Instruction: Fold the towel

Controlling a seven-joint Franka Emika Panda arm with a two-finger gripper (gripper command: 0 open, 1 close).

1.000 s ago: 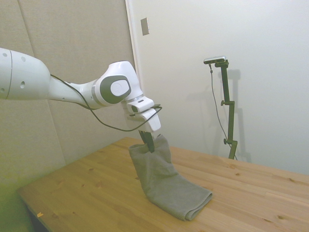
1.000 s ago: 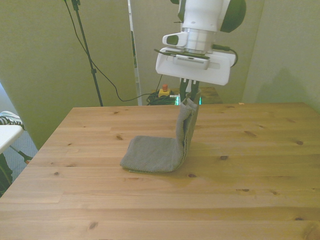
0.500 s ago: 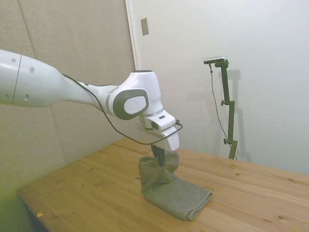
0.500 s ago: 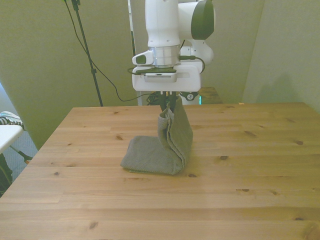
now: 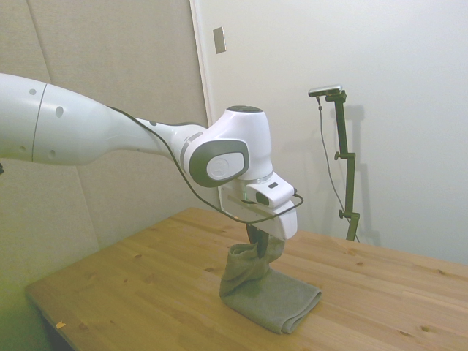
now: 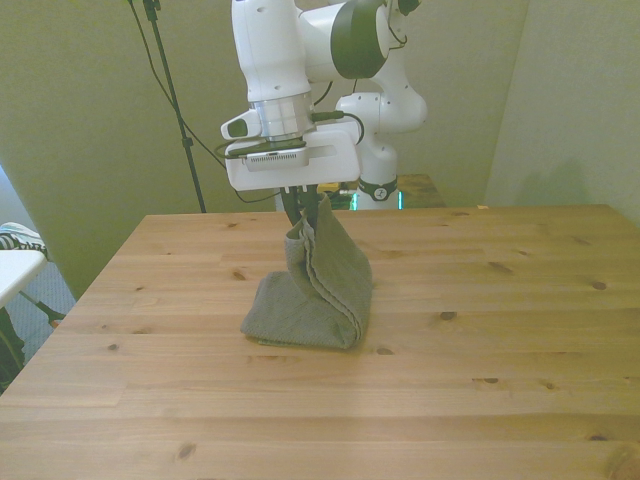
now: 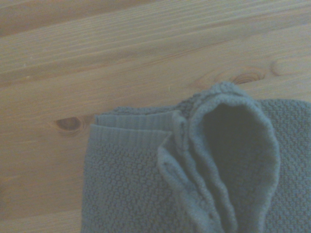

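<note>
The fold is midway. The white arm's two-finger gripper [image 6: 305, 212] has its fingers clamped on one end of the plain grey-taupe terry cloth towel [image 6: 315, 292], holding that end up above the half of the cloth that lies flat on the pale wooden worktop [image 6: 500, 330]. In the front view the raised part slopes from the pinched end down to a rounded bend on the side of the towel toward the front view's right, so the cloth makes a tent over its own lower layer. In the side view the lifted end [image 5: 257, 252] hangs just under the gripper [image 5: 256, 238], and the flat half runs out from there toward the worktop's near edge.

By my reading, the next move calls for carrying the held end across to the towel's far edge, the one toward the front view's left, then lowering it until the two ends lie matched before letting go. Released too soon, the upper layer would likely slump short of the edge.

The wrist view shows the gathered end [image 7: 228, 145] curled into a loop above the ribbed border of the lower layer.

Count: one towel, one gripper, one worktop.
</note>
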